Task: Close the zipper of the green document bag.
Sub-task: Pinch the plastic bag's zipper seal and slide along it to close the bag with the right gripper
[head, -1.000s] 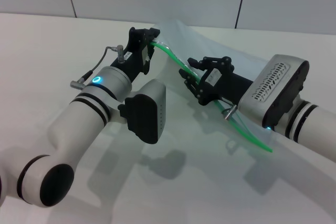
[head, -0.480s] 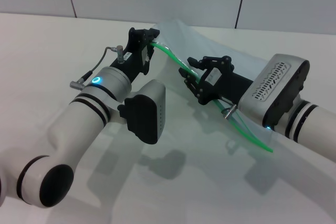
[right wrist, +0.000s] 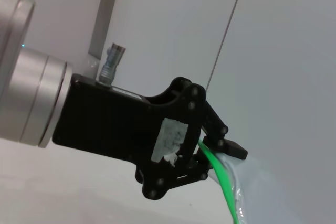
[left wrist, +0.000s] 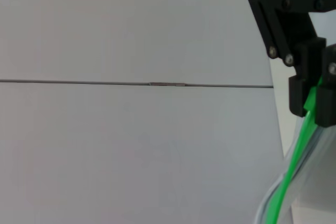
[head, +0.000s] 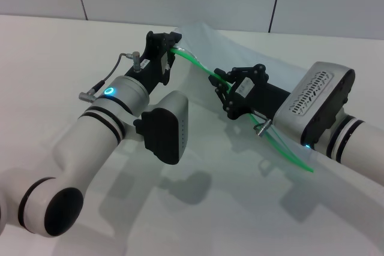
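Zipper, a thin bright green plastic strip (head: 201,69), runs taut between my hands; left hand (head: 174,45) pinches its far end; right hand (head: 219,83), clamped mid-strip, must slide away from the left hand.

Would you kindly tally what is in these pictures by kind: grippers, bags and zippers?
Grippers: 2, the left gripper pinching the zipper's end and the right gripper on the zipper farther along.
Bags: 1, the bag.
Zippers: 1, the zipper.
Total: 4.
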You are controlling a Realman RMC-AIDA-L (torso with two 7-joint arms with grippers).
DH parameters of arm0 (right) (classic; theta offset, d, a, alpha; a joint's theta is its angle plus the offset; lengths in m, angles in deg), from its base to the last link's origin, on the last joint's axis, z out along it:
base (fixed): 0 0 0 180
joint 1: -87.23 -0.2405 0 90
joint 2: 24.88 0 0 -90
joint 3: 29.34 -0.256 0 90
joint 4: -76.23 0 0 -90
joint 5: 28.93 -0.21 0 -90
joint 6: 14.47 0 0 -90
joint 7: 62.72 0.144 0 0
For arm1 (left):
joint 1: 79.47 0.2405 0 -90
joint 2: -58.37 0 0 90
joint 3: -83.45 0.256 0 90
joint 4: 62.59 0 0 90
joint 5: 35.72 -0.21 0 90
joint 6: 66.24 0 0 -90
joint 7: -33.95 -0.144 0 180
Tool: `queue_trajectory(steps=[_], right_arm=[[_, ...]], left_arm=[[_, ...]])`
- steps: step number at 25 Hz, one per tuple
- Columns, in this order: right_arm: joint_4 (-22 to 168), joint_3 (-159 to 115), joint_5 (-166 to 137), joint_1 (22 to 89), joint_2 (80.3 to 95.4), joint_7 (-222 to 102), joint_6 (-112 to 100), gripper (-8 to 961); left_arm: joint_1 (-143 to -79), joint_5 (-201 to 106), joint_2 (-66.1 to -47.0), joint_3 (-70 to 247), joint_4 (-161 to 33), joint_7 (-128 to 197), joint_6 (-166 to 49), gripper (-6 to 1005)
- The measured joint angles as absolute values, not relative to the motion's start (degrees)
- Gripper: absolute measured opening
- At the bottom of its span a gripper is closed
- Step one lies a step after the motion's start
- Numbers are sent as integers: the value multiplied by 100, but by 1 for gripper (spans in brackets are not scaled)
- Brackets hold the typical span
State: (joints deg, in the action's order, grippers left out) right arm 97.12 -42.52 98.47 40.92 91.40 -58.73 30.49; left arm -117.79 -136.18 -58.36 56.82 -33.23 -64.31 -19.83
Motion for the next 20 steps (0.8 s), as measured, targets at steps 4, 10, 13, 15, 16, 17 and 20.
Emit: queue_trajectory(steps=[4, 10, 13, 15, 16, 17, 20], right_arm=[[9715, -4252, 9867, 4092, 9140, -5884, 3053, 130], [9710, -4222, 9868, 4093, 9140, -5899, 3149, 83], [9698, -4217, 9869, 4123, 9140, -5907, 3239, 85], [9695, -4237, 9869, 4149, 9140, -5913, 3274, 86], [9694, -4240, 9869, 4157, 9140, -5915, 3281, 87], [9691, -4242, 9869, 4166, 9140, -5917, 3286, 87], [9683, -4241, 9870, 4169, 9140, -5920, 3286, 89]], left_arm=[[-11779, -13619, -5834, 5682, -3326, -6431, -1983, 46], [-11779, -13619, -5834, 5681, -3343, -6431, -2003, 46], [-11779, -13618, -5834, 5682, -3343, -6431, -2017, 46], [-11777, -13619, -5834, 5682, -3343, -6431, -2028, 46], [-11776, -13619, -5834, 5682, -3343, -6431, -2030, 46], [-11773, -13619, -5834, 5682, -3343, -6431, -2034, 46], [-11770, -13618, -5834, 5682, -3343, -6431, -2041, 46]])
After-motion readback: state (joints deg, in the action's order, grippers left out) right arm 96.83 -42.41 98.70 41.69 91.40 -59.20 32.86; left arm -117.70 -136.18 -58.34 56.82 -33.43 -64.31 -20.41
